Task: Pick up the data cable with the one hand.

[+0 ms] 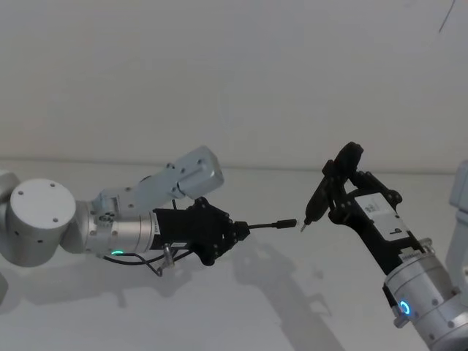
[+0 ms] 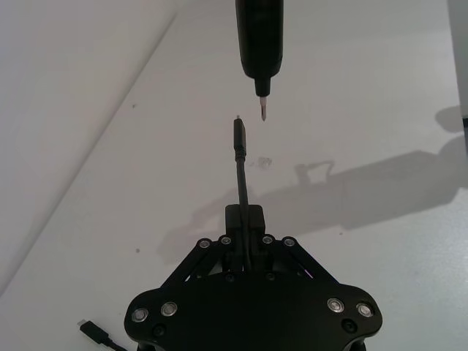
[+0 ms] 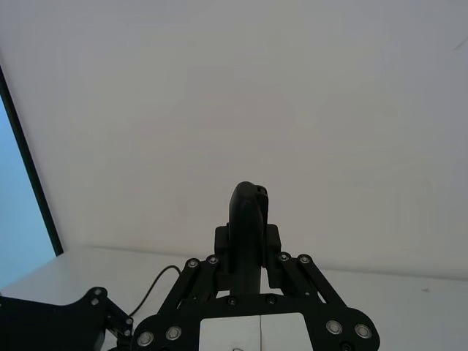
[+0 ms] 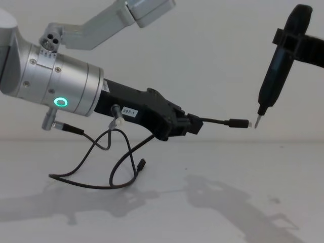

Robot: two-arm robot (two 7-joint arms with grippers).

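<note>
1. Your left gripper (image 1: 241,229), reaching in from the left above the white table (image 4: 228,202), is pinching the data cable (image 4: 223,121) between fingers that are pressing together on the cord.
2. A short length of cable is sticking straight out to the right beyond the fingertips, off the table.
3. Its plug (image 1: 287,222) is hovering just beside the metal tip of the pen-like tool (image 1: 319,196), with a small gap showing between them.
4. The rest of the cable is hanging below the left gripper in loose loops that are reaching the table, with the other plug (image 4: 142,163) lying low beside them.
5. Your right gripper (image 1: 338,203), on the right, is clamping its fingers around the pen-like tool and pointing the tip down and to the left.
</note>
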